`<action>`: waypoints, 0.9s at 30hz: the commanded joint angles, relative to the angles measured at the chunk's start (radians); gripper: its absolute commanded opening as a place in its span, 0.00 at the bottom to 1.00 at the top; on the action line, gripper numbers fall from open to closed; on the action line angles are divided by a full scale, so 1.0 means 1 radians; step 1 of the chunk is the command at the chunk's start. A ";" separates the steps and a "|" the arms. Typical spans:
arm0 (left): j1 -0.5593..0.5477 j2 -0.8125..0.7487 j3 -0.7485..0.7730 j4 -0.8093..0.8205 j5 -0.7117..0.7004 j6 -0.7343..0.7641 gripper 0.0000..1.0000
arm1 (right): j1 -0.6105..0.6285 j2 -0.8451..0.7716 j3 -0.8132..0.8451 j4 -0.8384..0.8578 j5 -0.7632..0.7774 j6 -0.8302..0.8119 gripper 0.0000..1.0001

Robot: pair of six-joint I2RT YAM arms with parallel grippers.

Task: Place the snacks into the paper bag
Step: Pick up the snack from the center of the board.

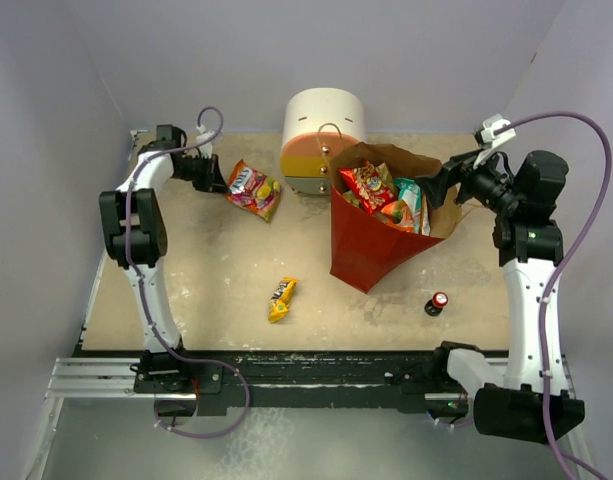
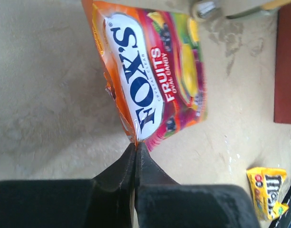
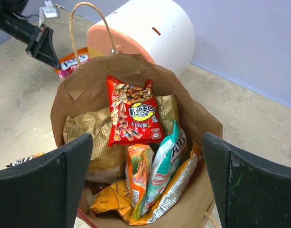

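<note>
Pinching the Fox's packet (image 2: 154, 80) corner, the left tool (image 2: 136, 147) reads clamped both wrist-side and from the top.

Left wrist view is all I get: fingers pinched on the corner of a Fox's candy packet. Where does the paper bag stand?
Observer: The paper bag stands mid-table with its mouth open, to the right of the Fox's packet in the top view.
Operator: Anything inside it?
Observer: Yes. The right wrist view shows a red packet, a teal packet and others inside.
Operator: And the right arm?
Observer: Its fingers are spread open at the bag's mouth, holding nothing.
</note>
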 commanded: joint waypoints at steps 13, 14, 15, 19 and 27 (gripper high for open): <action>-0.126 -0.526 -0.016 -0.436 -0.036 0.580 0.00 | 0.072 0.128 0.122 0.128 -0.227 0.014 0.87; -0.143 -0.548 -0.023 -0.452 -0.037 0.615 0.00 | 0.098 0.139 0.131 0.127 -0.225 0.000 0.87; -0.159 -0.568 -0.025 -0.474 -0.035 0.647 0.00 | 0.125 0.152 0.139 0.119 -0.224 -0.017 0.87; -0.223 -0.632 -0.025 -0.541 -0.030 0.716 0.00 | 0.203 0.206 0.192 0.057 -0.269 -0.115 0.86; -0.340 -0.734 0.005 -0.596 0.014 0.778 0.00 | 0.276 0.254 0.209 0.107 -0.391 -0.150 0.87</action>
